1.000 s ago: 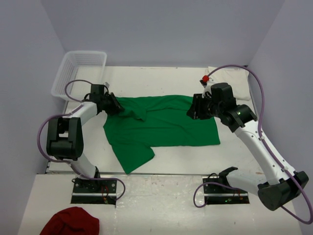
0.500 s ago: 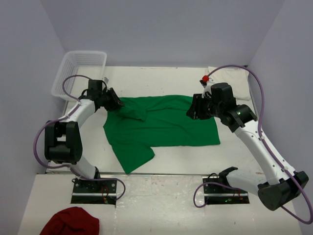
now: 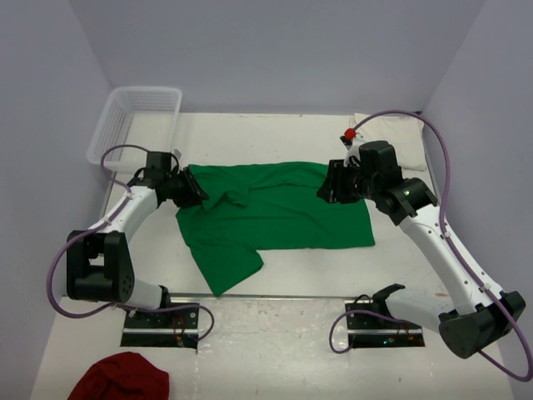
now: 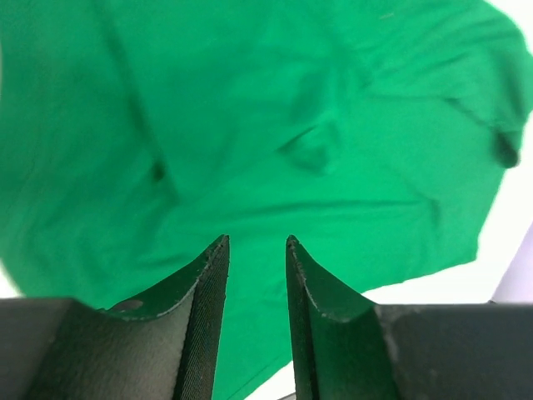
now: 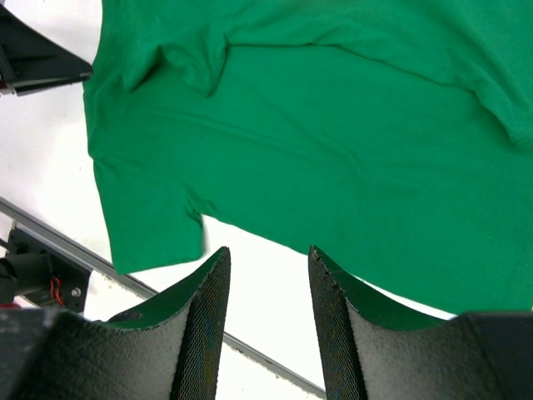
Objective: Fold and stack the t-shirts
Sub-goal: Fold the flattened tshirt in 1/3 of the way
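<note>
Left claw (image 3: pixel 193 188): my jaws stand parted with nothing between them, at the left shoulder of the green t-shirt (image 3: pixel 275 212); they have widened in the last second and I have slid a little nearward.
Right claw (image 3: pixel 327 190): parted and empty too, hanging over the shirt's far right corner, unmoved.
What changed: the left shoulder is let go and is still rumpled.
Near of the shirt: dark red cloth (image 3: pixel 121 377), well apart, no part of this job.
Near edge: 1 flap at the shirt's near left reaches almost to the table (image 3: pixel 275 137) edge; little room there.
Far of the shirt: bare table, good room to fold into.
Far left: basket (image 3: pixel 137 90).
Far right: what looks like the cream-white t-shirt (image 3: pixel 400 129).
</note>
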`<state>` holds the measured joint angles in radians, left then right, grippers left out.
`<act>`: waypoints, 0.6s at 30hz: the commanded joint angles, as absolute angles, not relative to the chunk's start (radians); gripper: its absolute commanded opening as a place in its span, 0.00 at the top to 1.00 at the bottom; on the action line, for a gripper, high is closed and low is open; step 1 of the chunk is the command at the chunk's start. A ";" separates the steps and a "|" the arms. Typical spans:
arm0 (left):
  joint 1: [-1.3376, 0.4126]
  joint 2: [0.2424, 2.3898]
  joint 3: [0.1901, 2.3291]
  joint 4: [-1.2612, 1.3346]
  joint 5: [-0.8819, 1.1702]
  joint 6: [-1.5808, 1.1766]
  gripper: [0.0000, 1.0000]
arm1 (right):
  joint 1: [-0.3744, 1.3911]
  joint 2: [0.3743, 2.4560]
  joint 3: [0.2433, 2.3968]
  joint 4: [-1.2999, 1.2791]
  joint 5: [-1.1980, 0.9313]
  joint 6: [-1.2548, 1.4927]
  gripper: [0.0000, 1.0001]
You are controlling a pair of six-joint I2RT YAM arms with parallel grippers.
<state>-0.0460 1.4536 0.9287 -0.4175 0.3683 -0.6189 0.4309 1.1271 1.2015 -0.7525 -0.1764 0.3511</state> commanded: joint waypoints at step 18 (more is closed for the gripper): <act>-0.104 1.384 0.946 -0.501 0.131 -0.462 0.71 | 0.621 1.718 1.465 -0.597 -0.288 0.393 0.57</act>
<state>-0.0864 1.3815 0.9016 -0.5022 0.1852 -0.5179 0.5816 1.6318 1.3334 -0.6552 -0.2420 0.3752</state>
